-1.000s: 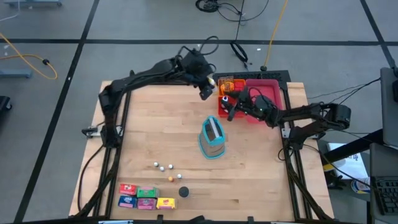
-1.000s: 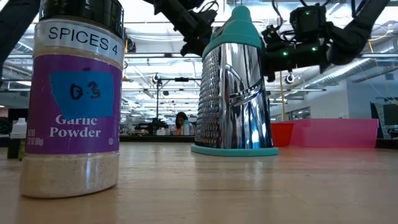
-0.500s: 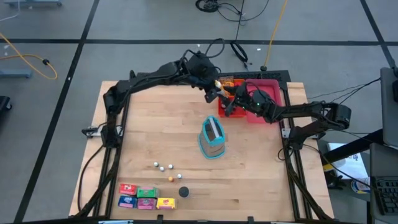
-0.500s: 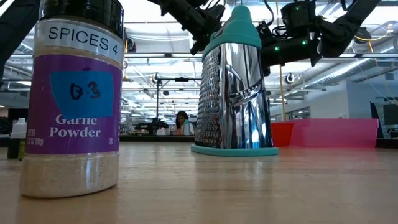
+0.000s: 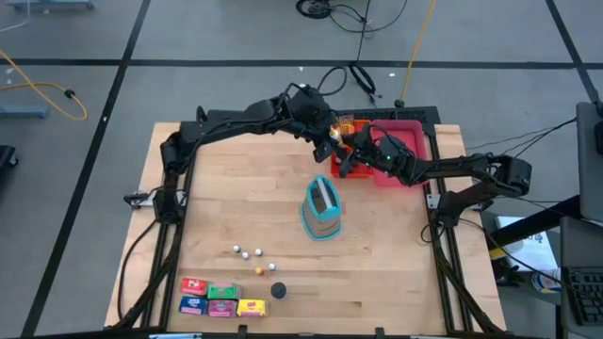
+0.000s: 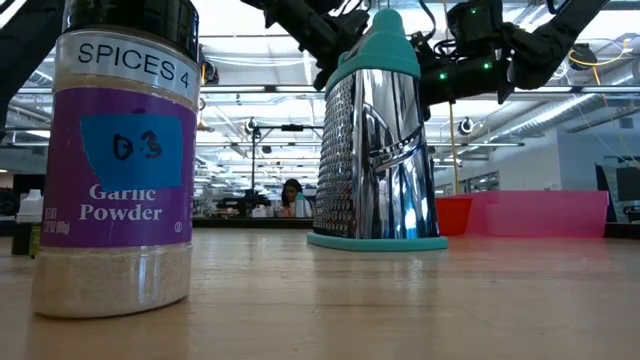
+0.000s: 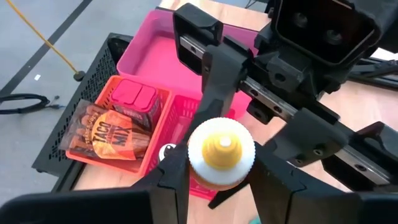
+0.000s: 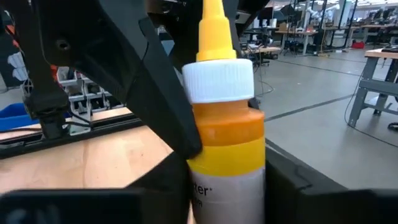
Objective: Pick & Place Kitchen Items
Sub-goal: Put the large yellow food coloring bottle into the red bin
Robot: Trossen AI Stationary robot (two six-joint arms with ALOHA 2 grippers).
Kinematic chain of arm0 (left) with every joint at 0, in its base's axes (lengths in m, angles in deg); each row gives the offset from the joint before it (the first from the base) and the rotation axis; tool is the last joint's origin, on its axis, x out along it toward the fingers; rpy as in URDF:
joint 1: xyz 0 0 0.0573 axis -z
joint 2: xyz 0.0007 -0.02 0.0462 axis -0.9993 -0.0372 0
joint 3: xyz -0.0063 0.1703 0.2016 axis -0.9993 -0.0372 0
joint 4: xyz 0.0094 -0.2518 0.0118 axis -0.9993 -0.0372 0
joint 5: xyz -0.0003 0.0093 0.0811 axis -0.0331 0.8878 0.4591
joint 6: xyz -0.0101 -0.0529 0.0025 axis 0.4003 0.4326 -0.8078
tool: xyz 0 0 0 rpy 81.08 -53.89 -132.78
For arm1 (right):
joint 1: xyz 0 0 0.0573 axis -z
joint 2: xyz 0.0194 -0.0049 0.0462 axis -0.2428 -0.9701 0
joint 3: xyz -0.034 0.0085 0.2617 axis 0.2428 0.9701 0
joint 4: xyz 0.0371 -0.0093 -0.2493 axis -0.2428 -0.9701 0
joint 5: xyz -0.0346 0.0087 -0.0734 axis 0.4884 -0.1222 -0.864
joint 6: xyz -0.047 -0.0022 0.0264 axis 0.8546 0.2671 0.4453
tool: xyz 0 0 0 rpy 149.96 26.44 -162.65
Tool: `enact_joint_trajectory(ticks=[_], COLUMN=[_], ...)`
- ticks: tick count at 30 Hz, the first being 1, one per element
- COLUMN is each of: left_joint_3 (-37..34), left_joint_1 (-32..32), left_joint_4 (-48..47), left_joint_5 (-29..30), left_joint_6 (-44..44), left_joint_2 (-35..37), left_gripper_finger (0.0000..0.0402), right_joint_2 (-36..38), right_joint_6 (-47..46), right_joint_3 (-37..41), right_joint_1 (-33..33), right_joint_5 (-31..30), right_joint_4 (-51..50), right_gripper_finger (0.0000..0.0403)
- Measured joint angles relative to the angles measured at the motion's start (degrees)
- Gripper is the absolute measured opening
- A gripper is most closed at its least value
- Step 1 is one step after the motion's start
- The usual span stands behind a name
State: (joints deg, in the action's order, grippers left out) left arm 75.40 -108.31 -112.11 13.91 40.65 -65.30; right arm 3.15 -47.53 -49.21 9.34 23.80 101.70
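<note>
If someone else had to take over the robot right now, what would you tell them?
Left gripper: jaws shut on the squeeze bottle, by the pink tray.
Right gripper: at the same bottle, facing the left one; looks like a hand-off.
Near table edge: coloured boxes, small balls, black piece.
Left to do: finish the hand-off, place the bottle, then the rest.
</note>
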Motion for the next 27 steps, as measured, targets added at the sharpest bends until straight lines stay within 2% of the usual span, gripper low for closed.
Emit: enact_joint_trajectory(ticks=[3,7,10,19,27], left_joint_3=[0.0,0.0,0.0,0.0,-0.1], left_joint_1=[0.0,0.0,0.1,-0.2,-2.3], left_joint_4=[0.0,0.7,0.6,-0.5,-6.6], left_joint_5=[0.2,1.2,1.2,1.7,3.5], left_joint_6=[0.1,0.1,0.2,-1.8,-2.6], left_joint_2=[-0.1,-0.1,-0.1,-0.1,-0.1], left_gripper_finger=[0.0142,0.02,0.0225,0.0235,0.0236], right_joint_2=[0.0,0.0,0.0,0.1,1.6], right_joint_6=[-0.2,-1.6,-1.6,-1.7,-3.0], right_joint_3=[0.0,0.0,0.0,0.0,2.0], right_joint_1=[0.0,0.2,0.3,0.6,2.7], right_joint_5=[0.0,-0.5,-0.6,-0.6,-0.7], right_joint_4=[-0.4,-0.2,-0.3,-0.3,-0.5], right_gripper_finger=[0.0086,0.0085,0.0084,0.0083,0.0081])
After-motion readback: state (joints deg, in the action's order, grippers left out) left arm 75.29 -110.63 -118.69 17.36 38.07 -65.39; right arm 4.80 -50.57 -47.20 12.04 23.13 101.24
